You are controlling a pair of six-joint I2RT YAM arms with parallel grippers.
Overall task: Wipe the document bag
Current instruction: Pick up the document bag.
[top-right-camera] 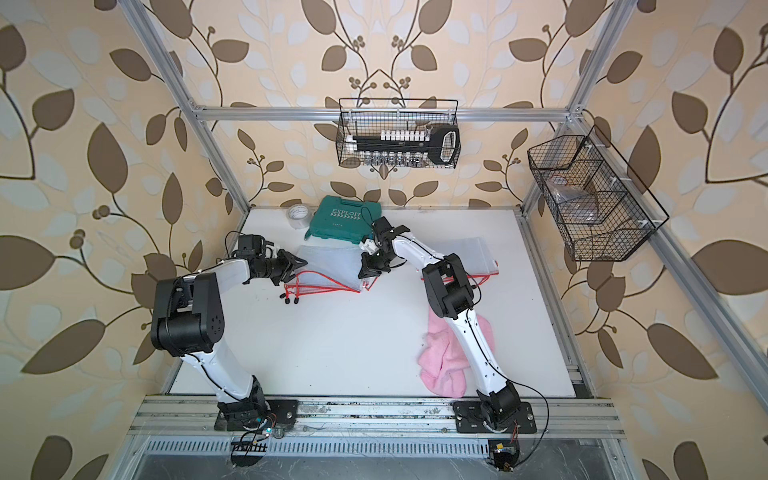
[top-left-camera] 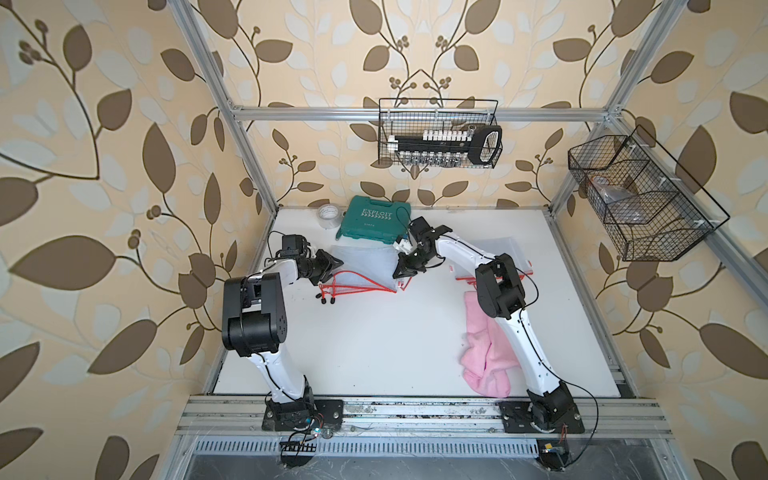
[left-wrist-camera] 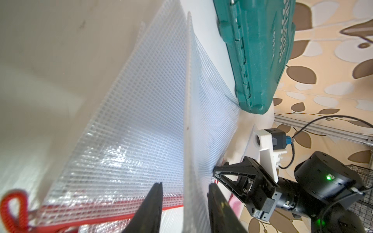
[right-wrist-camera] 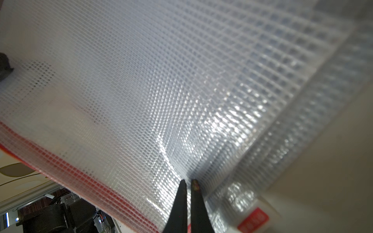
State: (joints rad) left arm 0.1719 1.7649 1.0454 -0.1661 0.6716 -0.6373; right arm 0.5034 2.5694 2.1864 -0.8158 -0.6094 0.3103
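1. Table: the bag sits at its far side, just before the green case, with one edge raised.
2. Bag: I judge it light, floppy and slick. I'd hold it by the edges, near the red zip.
3. Cloth: it lies under my right arm, unheld.
4. Right gripper: it is pinched on the bag's edge.
5. Left gripper: its jaws are apart, straddling the bag's other edge.

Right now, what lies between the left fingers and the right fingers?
The document bag: its mesh sheet spans from left fingers to right fingers, seen in both top views.
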